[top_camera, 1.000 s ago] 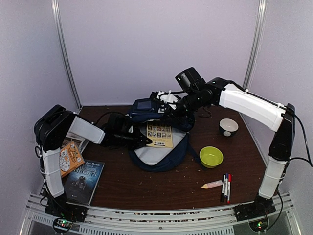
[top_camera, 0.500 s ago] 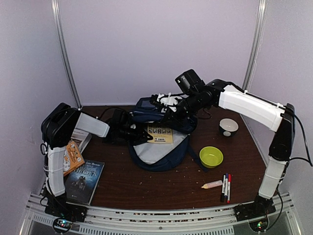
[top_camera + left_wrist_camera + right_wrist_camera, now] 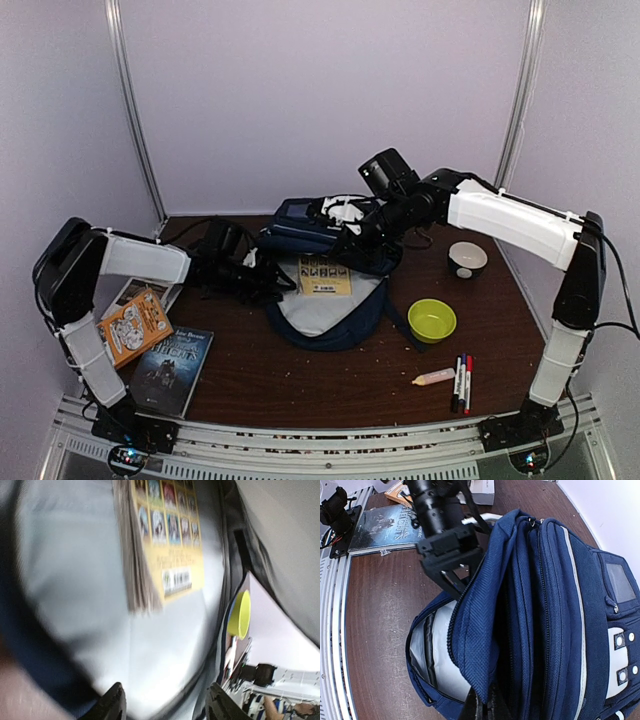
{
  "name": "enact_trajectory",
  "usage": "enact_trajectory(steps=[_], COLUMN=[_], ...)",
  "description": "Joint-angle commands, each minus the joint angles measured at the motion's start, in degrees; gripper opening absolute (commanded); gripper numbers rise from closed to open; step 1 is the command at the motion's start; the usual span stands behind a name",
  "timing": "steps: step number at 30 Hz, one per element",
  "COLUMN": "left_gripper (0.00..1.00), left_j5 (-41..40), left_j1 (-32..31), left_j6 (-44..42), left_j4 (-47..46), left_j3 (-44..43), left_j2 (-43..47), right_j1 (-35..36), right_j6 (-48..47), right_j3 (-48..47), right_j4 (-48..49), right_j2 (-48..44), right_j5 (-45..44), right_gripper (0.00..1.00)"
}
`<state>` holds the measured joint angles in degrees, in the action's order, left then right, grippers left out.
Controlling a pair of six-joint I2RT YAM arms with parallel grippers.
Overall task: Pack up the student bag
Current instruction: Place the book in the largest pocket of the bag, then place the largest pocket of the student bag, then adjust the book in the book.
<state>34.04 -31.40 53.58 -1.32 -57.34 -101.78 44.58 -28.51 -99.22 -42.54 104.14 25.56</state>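
At the counter's (image 3: 330,385) near edge, the overhead view shows three markers (image 3: 462,382) beside a pale tube (image 3: 433,377) on the right. On the left it shows a dark book (image 3: 172,365) and an orange book (image 3: 135,325). Farther in, a green bowl (image 3: 431,320) sits just right of the student bag (image 3: 345,333), which lies mid-counter with its mouth toward the arms.

The left hand (image 3: 165,707) is spread, with nothing between its fingers, just at the bag's left rim. Its own camera looks into the light-grey lining, where a yellow book (image 3: 167,535) lies with page edges and barcode showing; the right wrist view does not show the book.

The right hand (image 3: 481,707) is pressed together, pinching the bag's upper flap and holding it raised. That camera shows navy woven fabric, zip lines, a thin white stripe and a white patch with studs.

Beyond, a dark bowl (image 3: 466,259) with a white inside stands at the far right.
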Motion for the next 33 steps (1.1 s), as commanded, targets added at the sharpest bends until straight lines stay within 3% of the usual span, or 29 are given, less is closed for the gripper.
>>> enact_trajectory(steps=[1,5,9,15,23,26,30,33], left_gripper=[0.57,0.59,0.66,0.73,0.82,0.97,0.98,0.98], left_j5=[-6.1,-18.3,-32.4,-35.6,-39.9,-41.8,-38.7,-40.0], left_j1=[-0.5,-0.5,1.3,16.6,31.5,38.7,51.2,53.2], left_j6=[-7.6,-8.7,-7.2,-10.5,-14.7,-17.8,-19.8,-19.7], left_j4=[12.6,26.5,40.5,52.0,54.2,56.0,55.2,54.6], left_j3=[5.9,10.8,10.7,10.6,7.6,7.1,8.9,9.6], left_j2=[11.6,24.2,34.8,40.8,42.5,41.0,39.4,38.7], right_j1=[-0.3,-0.1,0.8,2.2,2.4,2.6,4.3,5.6], right_j6=[-0.7,-0.9,-2.1,-3.6,-0.1,7.0,12.8,12.0], right_j3=[2.3,6.5,11.9,15.2,9.8,6.7,4.7,4.7], right_j4=[2.8,4.8,8.1,9.1,4.2,5.4,7.2,6.1], right_j2=[-2.9,-1.9,-0.5,3.5,4.9,5.0,6.4,7.0], right_j5=[1.7,3.5,3.0,3.4,7.4,11.9,15.0,14.5], right_gripper=[0.0,0.0,0.0,0.01,0.47,0.55,0.56,0.57])
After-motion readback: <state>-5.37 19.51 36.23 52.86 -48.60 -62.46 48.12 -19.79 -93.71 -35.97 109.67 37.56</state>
